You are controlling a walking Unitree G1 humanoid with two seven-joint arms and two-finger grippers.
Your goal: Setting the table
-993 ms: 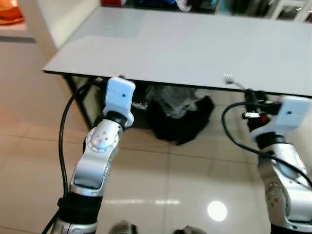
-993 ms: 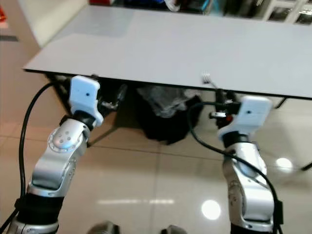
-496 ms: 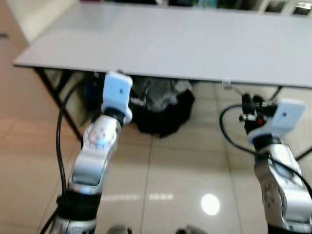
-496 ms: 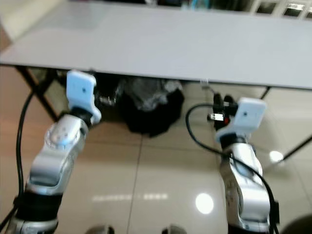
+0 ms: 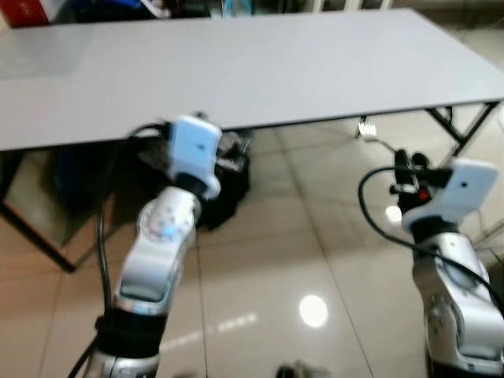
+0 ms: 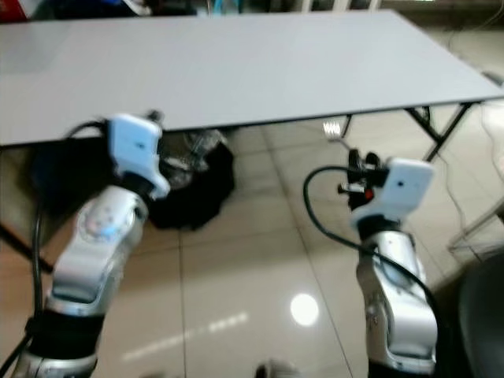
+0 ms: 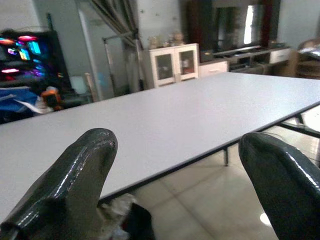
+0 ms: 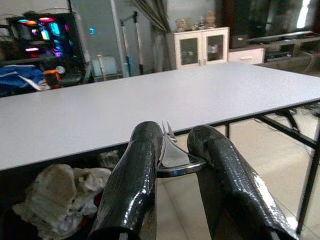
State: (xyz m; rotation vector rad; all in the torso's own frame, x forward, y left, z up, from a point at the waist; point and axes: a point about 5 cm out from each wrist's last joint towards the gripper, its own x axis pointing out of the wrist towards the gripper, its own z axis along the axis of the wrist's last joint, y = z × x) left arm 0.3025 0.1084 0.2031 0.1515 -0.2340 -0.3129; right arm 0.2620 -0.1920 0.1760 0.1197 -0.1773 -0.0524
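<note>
Right gripper (image 8: 172, 150) closed on a fork (image 8: 169, 150), jaws pinching its handle, tines pointing toward the grey table (image 5: 236, 71) and held just short of its near edge, above the tiled floor (image 5: 268, 268). Left gripper (image 7: 175, 165) raised beside the same edge, jaws wide open, holding nothing. Black bag (image 6: 185, 189) under the table, crumpled plastic on top

The fork (image 5: 368, 131) tip, over the table (image 5: 236, 71) edge before, now seems just short of it.
</note>
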